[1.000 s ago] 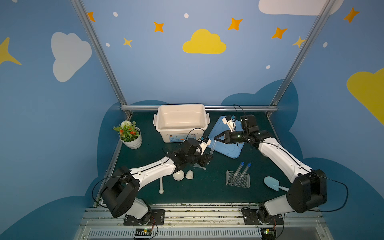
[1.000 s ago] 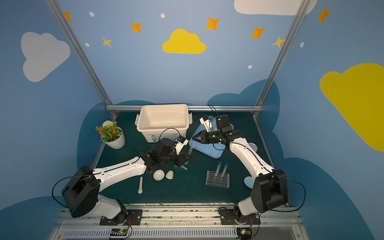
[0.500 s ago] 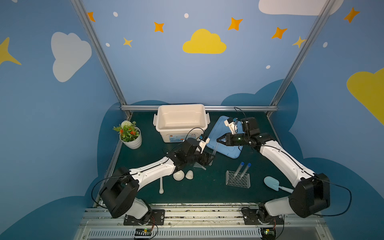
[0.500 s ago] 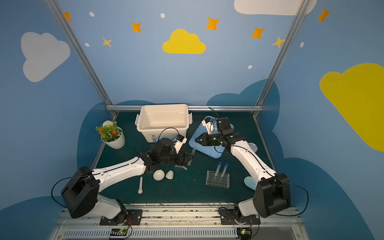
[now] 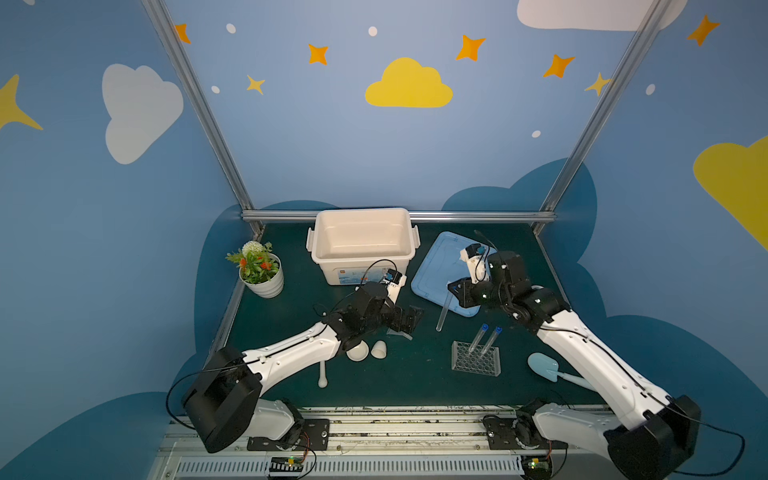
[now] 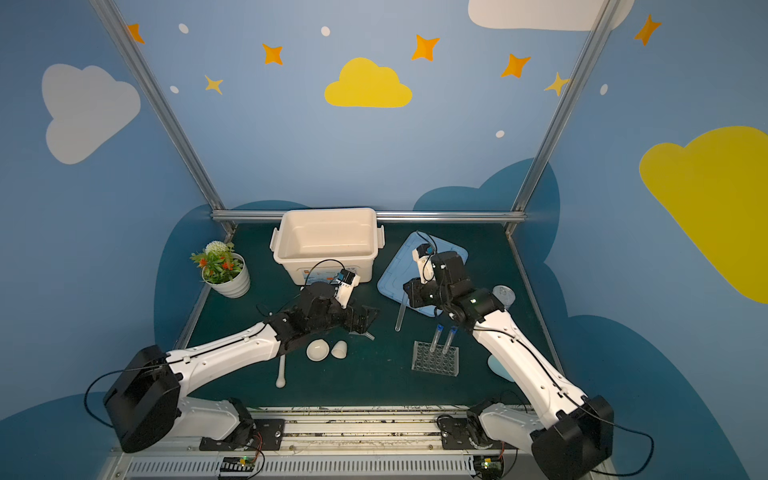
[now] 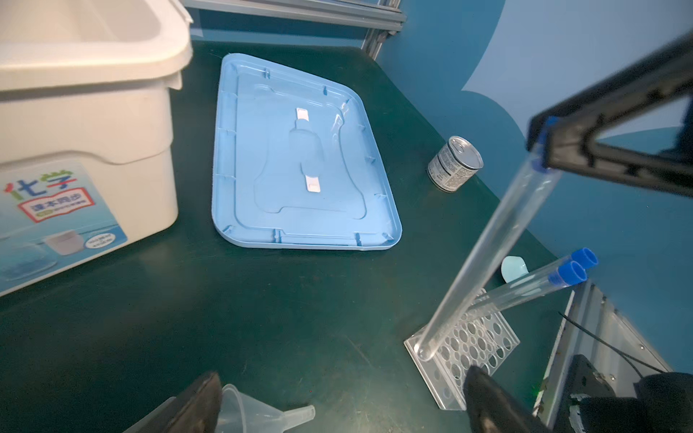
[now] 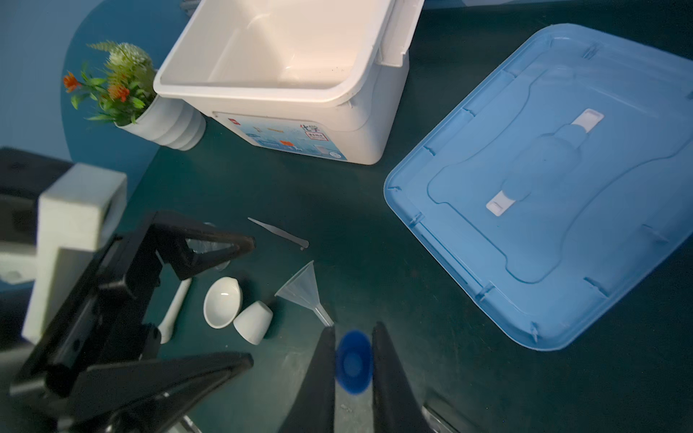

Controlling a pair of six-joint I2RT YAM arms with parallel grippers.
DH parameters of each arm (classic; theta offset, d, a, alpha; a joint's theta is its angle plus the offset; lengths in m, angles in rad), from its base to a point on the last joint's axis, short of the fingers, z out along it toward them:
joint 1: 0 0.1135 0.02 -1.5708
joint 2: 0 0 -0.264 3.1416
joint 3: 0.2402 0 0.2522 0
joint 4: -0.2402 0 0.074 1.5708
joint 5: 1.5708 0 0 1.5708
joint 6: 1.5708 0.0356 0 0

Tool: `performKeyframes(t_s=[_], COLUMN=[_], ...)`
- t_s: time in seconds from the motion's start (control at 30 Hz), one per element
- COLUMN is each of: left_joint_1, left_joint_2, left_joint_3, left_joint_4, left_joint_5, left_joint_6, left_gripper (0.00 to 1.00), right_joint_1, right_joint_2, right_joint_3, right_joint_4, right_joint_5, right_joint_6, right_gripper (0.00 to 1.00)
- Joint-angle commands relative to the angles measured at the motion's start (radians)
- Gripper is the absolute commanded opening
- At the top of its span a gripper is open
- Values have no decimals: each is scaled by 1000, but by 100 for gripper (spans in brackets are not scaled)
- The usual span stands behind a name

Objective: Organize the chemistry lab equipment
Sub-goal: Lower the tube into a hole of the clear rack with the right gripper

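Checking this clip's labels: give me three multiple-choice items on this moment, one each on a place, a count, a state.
1. Where does the pale blue plastic lid lie relative to the white plastic bin?
A. Clipped on top of it.
B. Flat on the dark green tabletop beside it.
C. Inside it.

2. How many clear blue-capped test tubes stand in the clear holed rack?
A. None.
B. Four.
C. Two.

3. What is the right end effector doing?
A. Shut on another clear test tube near its cap.
B. Open and empty.
C. Shut on the lid's edge.

Key: 1 B, the lid rests beside the bin; 2 C, two caps rise from the rack; 3 A, the cap sits between its fingers.
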Motion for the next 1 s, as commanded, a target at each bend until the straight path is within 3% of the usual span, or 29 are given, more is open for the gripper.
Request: performKeyframes(t_s=[0.0,0.3,0.6,0.97], left_joint_1=[10,17,17,18], left_joint_2=[-32,-26,-13,-7], left_joint_3=[-11,-12,-11,-10], left_joint_4=[24,25,25,22], left_joint_5=[-33,-33,-24,-19], left_joint_6=[-14,-26,-32,-36], left_gripper=[100,100,100,100], right_joint_1=[57,245,339,366], right_joint_2=[-82,-236,-292,-322], right_joint_3=[-62,-206,-273,-330], right_joint_4=[-15,-2,-9,3], right_joint_5=[228,534,664,701], right_joint_6=[0,54,119,150], right_gripper=[1,1,1,2])
